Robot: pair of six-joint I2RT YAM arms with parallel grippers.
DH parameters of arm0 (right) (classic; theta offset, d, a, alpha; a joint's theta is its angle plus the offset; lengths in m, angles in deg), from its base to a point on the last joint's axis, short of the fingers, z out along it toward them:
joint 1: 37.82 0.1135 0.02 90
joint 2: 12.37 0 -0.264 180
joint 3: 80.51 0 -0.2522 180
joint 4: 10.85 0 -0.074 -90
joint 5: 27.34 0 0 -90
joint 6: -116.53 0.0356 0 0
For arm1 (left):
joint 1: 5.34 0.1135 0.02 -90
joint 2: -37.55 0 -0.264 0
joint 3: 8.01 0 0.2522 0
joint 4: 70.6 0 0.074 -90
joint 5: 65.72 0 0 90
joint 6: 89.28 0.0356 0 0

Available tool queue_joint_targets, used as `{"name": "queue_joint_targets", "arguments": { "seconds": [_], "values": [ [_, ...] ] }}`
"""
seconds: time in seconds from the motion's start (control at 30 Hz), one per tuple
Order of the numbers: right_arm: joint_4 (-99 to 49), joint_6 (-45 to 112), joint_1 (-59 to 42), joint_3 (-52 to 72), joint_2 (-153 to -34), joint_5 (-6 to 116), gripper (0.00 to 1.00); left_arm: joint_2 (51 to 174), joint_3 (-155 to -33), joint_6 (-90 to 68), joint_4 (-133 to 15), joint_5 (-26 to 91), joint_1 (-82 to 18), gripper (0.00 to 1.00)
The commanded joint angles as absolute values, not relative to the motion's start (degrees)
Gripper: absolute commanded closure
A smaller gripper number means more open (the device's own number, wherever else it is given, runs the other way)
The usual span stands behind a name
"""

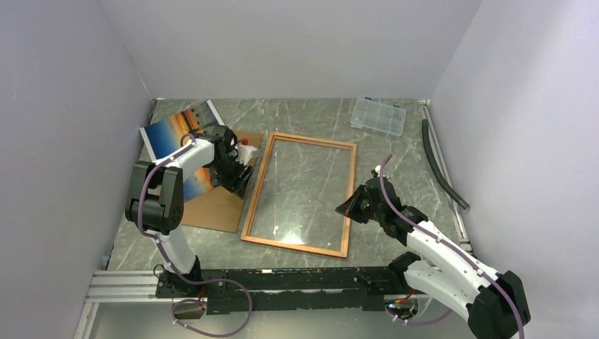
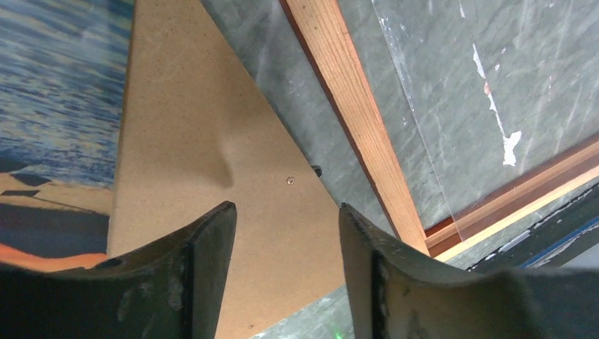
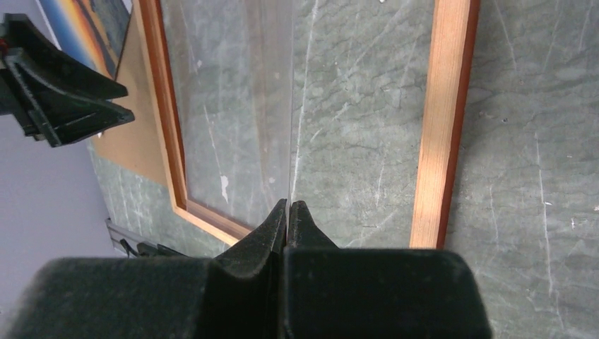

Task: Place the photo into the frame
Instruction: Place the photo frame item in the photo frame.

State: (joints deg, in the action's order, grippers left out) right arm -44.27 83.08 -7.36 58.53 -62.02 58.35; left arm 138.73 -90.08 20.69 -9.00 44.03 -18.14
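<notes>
1. While my right jaws sit pressed shut over the near right rail of the frame (image 1: pixel 258 185), a clear pane (image 3: pixel 233 106) shows its edge running from their tips; I cannot tell if they pinch it.
2. That frame lies flat on the worktop (image 1: pixel 311 116).
3. Left of the frame, my left jaws stand open above the brown backing board (image 1: pixel 215 208).
4. Further left of the frame, the photo (image 1: pixel 173 131) lies picture-up, overlapping that board.
5. Beyond the frame's far right corner sits a clear compartment box (image 1: pixel 378 116).
</notes>
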Motion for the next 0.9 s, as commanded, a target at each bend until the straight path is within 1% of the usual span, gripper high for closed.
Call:
{"name": "queue_joint_targets", "arguments": {
  "seconds": [0.0, 0.03, 0.1, 0.3, 0.43, 0.5, 0.57, 0.67, 0.77, 0.87],
  "values": [
    [-38.9, 80.4, -7.5, 59.4, -58.3, 60.6, 1.0, 139.8, -91.0, 21.2, -8.7, 47.1, -18.7, 0.45],
    [-38.8, 79.7, -7.5, 59.3, -57.8, 60.6, 1.0, 140.0, -91.0, 21.1, -8.7, 47.5, -18.8, 0.49],
    [-39.0, 78.9, -7.5, 59.1, -57.1, 60.6, 1.0, 140.2, -90.8, 21.2, -9.0, 48.3, -19.1, 0.53],
    [-37.3, 78.3, -7.5, 59.6, -56.1, 58.7, 1.0, 141.2, -91.1, 21.0, -8.7, 51.5, -20.5, 0.58],
    [-37.7, 76.7, -7.5, 57.3, -56.2, 57.5, 1.0, 142.2, -90.9, 20.7, -9.0, 52.6, -21.5, 0.61],
    [-38.7, 75.9, -7.5, 55.5, -56.0, 56.9, 1.0, 142.9, -90.8, 20.6, -9.0, 52.6, -21.6, 0.65],
    [-39.5, 75.3, -7.5, 53.5, -55.7, 55.9, 1.0, 143.6, -91.1, 21.2, -8.3, 53.6, -21.6, 0.74],
    [-40.9, 75.8, -7.5, 49.8, -55.4, 53.9, 1.0, 144.0, -91.5, 21.4, -7.6, 55.6, -21.6, 0.83],
    [-41.2, 76.4, -7.5, 45.8, -55.8, 51.9, 1.0, 144.1, -91.3, 21.3, -7.7, 56.6, -21.6, 0.88],
    [-41.0, 77.1, -7.5, 42.3, -56.7, 49.6, 1.0, 144.2, -90.8, 21.6, -7.7, 57.1, -21.6, 0.89]
  ]
}}
